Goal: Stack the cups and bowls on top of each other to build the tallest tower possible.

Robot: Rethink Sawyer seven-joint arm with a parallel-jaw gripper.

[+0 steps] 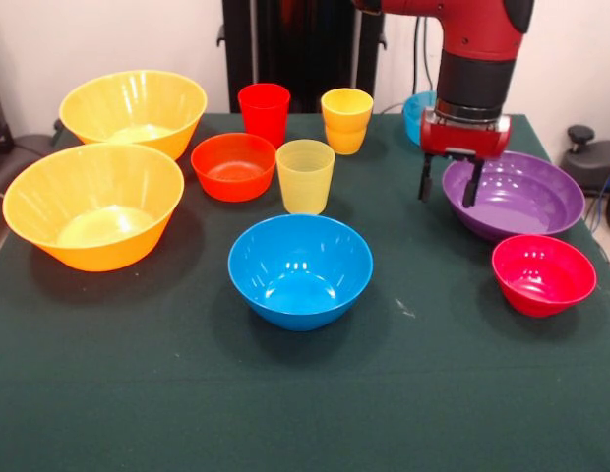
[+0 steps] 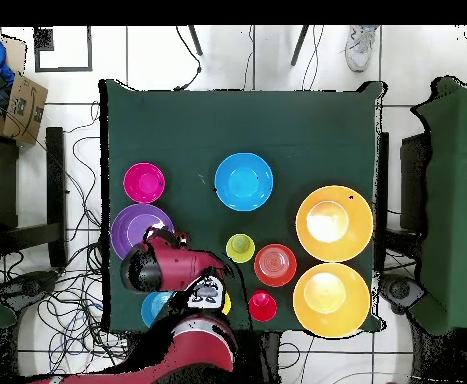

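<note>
Green cloth covers the desk [image 1: 462,393], and on it the bowls and cups all stand apart, none nested in another, with one orange-yellow cup near the far edge. The red arm [image 1: 477,44] comes down over the purple bowl [image 1: 526,197], and its pincer [image 1: 450,182] hangs with 2 dark fingers [image 1: 424,179] apart, one outside the bowl's rim and one inside it, gripping nothing as far as the front view shows. Just beside the purple bowl, toward the camera, sits the small pink bowl [image 1: 543,275]. A light-blue bowl [image 1: 417,113] shows partly behind the arm at the far edge. The blue bowl [image 1: 300,270] stands near the middle of the desk. Behind it is the pale yellow cup [image 1: 305,175], just beside the orange-red bowl [image 1: 233,165]; the red cup [image 1: 264,110] stands behind that bowl. The 2 large yellow bowls [image 1: 93,205] [image 1: 134,110] sit one behind the other at the side away from the arm, close together. From overhead the arm [image 2: 172,265] covers part of the purple bowl [image 2: 135,225], with the pink bowl [image 2: 143,182] next to it and the blue bowl [image 2: 244,181] well apart from both.
</note>
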